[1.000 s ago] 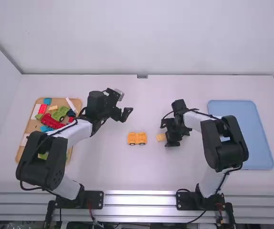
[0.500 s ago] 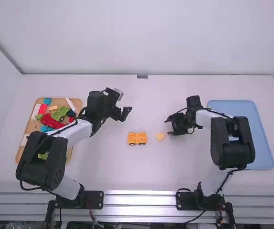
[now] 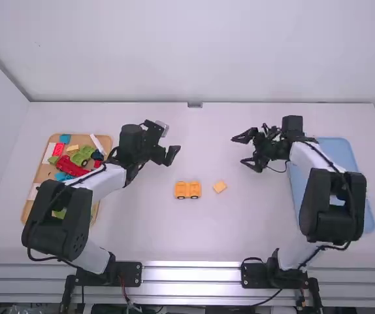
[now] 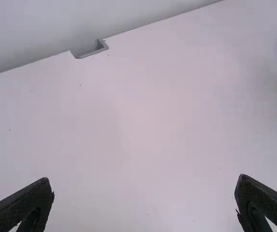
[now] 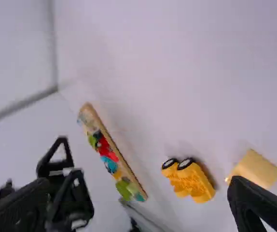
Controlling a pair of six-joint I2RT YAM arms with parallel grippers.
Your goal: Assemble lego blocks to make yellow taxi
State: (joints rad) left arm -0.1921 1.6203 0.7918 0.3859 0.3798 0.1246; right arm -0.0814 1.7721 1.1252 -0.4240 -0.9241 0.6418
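Wears smooth white links between bulky, rounded black joint housings. Trails thin black cables alongside, plus a red wire low on the left. Shows a small silvery piece beyond the left forearm. Ends in a black left tool and black right tool, with dark, tapering fingers, finely textured. Bolts on through black mounting plates.

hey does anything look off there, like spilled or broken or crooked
Nothing looks spilled or broken. The small yellow block lies a bit askew, turned diagonally and apart from the yellow car body, but that seems normal mid-assembly.
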